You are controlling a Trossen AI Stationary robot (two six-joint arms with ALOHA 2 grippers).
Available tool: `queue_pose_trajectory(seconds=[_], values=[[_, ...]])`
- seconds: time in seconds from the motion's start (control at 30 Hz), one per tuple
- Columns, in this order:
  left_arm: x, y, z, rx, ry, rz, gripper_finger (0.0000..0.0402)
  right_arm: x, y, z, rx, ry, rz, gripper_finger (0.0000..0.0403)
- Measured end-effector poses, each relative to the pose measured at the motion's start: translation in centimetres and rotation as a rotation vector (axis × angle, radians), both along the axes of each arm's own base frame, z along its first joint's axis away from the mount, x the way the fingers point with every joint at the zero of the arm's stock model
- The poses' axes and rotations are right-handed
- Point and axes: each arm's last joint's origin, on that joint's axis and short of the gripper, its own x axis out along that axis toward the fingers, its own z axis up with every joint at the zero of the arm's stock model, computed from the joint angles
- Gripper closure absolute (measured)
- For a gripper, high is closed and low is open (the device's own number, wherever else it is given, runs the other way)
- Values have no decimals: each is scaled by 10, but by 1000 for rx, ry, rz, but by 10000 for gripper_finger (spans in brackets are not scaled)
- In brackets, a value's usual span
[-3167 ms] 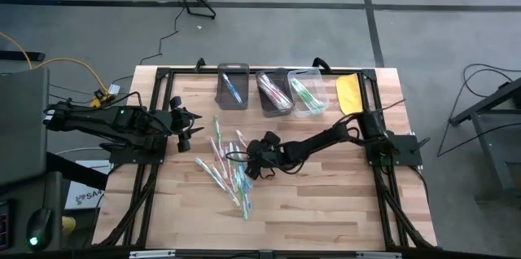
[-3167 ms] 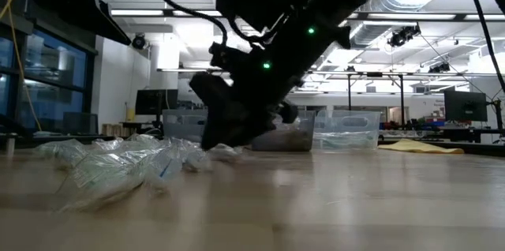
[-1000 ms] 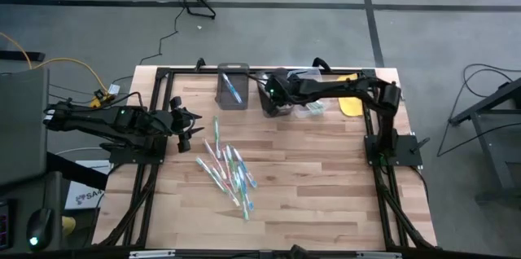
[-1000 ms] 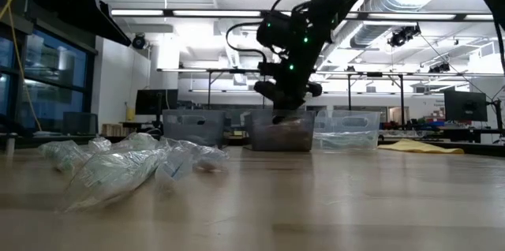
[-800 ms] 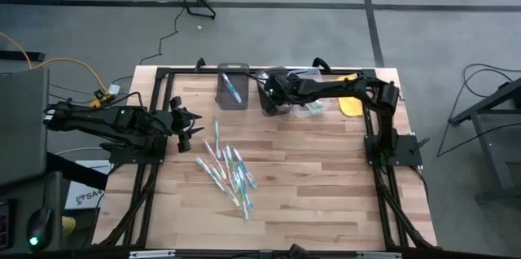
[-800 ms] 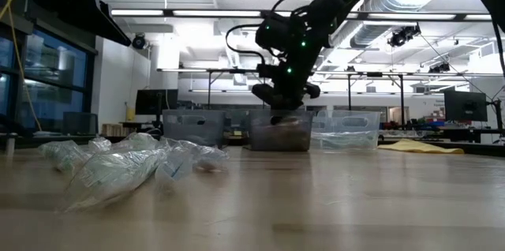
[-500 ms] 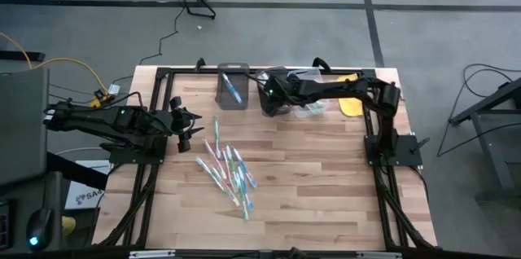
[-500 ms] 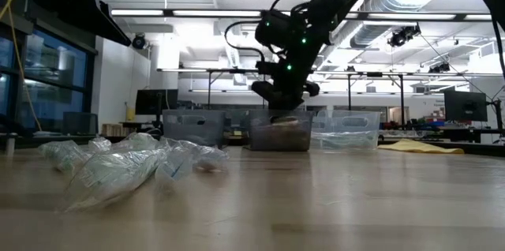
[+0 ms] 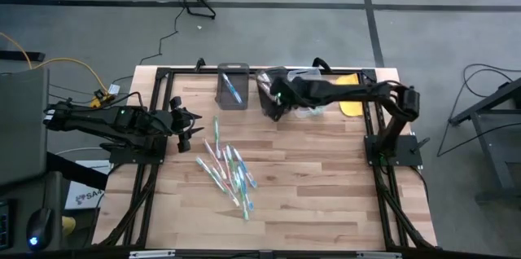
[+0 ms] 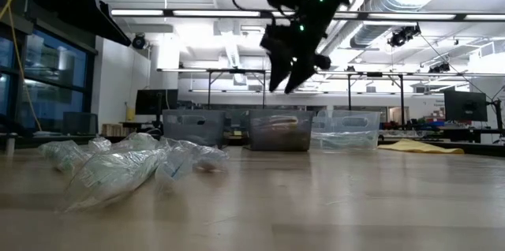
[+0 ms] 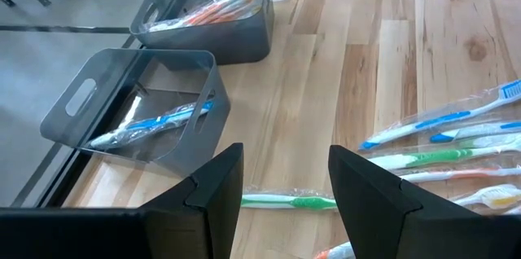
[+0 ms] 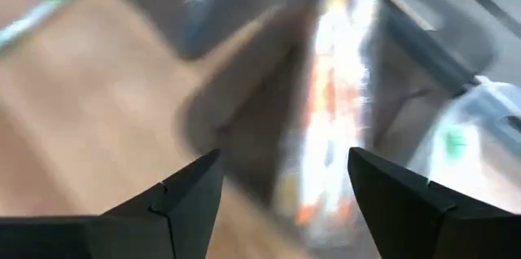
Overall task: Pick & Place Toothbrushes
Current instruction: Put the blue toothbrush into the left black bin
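Several wrapped toothbrushes (image 9: 228, 165) with white, green, blue and orange handles lie loose on the table's middle left; they show in the left wrist view (image 11: 444, 141) too. Three bins stand in a row at the far edge. The grey bin (image 9: 233, 86) holds a blue brush (image 11: 155, 125), the middle bin (image 10: 280, 131) holds orange ones (image 12: 326, 104), and the clear bin (image 9: 309, 96) holds green ones. My right gripper (image 10: 288, 65) hangs open and empty above the middle bin. My left gripper (image 9: 191, 125) waits open left of the pile.
A yellow flat object (image 9: 350, 92) lies at the far right corner beside the clear bin. One green toothbrush (image 11: 285, 202) lies apart, just ahead of my left gripper. Bare wood stretches across the table's near and right parts (image 9: 326, 186).
My right gripper has risen and moved across from low beside the loose pile to above the middle bin, and the arm's elbow has swung toward the table's right edge. The loose pile has stayed where it was.
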Motion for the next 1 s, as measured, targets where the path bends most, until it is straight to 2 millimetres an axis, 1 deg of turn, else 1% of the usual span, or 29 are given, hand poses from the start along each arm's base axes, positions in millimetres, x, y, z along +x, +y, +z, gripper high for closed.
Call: queue_pose_trajectory(seconds=[0.13, 0.3, 0.4, 0.5, 0.57, 0.67, 0.77, 0.87, 1.0], values=[[0, 0, 0, 0, 0, 0, 226, 10, 40, 2, 9, -27, 81, 145], [0, 0, 0, 0, 0, 0, 226, 22, 100, -4, -46, -62, 158, 145], [0, 0, 0, 0, 0, 0, 226, 27, 136, -4, -89, -118, 213, 145], [0, 0, 0, 0, -1, 0, 226, 34, 169, -11, -110, -178, 269, 145], [0, 0, 0, 0, 0, 0, 226, 38, 187, -22, -112, -194, 306, 145], [0, 0, 0, -5, 1, -7, 226, 47, 205, -42, -108, -223, 340, 145], [0, -1, 0, -13, 2, -15, 226, 56, 216, -64, -102, -244, 347, 145], [0, -1, 0, -29, 1, -16, 226, 62, 218, -84, -89, -246, 333, 145], [0, -1, -1, -42, 3, -23, 226, 65, 218, -106, -68, -219, 304, 145]])
